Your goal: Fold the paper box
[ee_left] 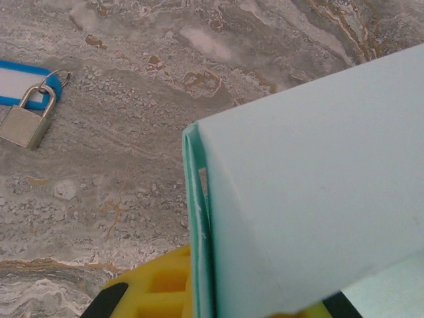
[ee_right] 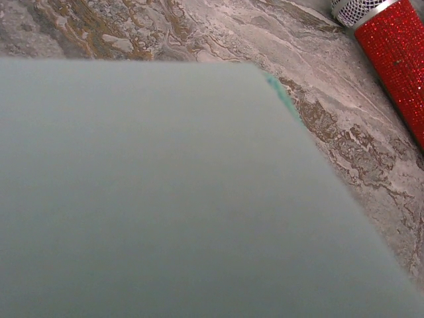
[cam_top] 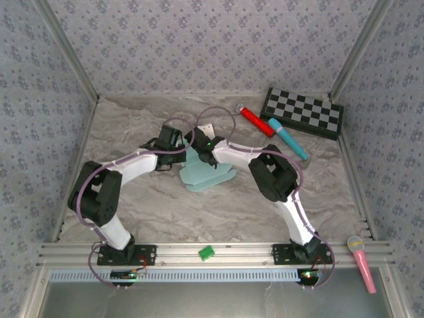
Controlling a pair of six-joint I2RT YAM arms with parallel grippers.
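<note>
The paper box [cam_top: 211, 173] sits in the middle of the marbled table [cam_top: 146, 205], partly folded, with both arms reaching in at its far edge. The left gripper [cam_top: 177, 147] is clenched on a creased edge of the card, its yellow finger [ee_left: 159, 288] against the fold and a padlock [ee_left: 26, 119] lying well apart. The right gripper [cam_top: 201, 151] is right at the card, whose pale panel hides the fingers, so I cannot tell whether it grips or is released; a red microphone [ee_right: 397, 59] lies near
</note>
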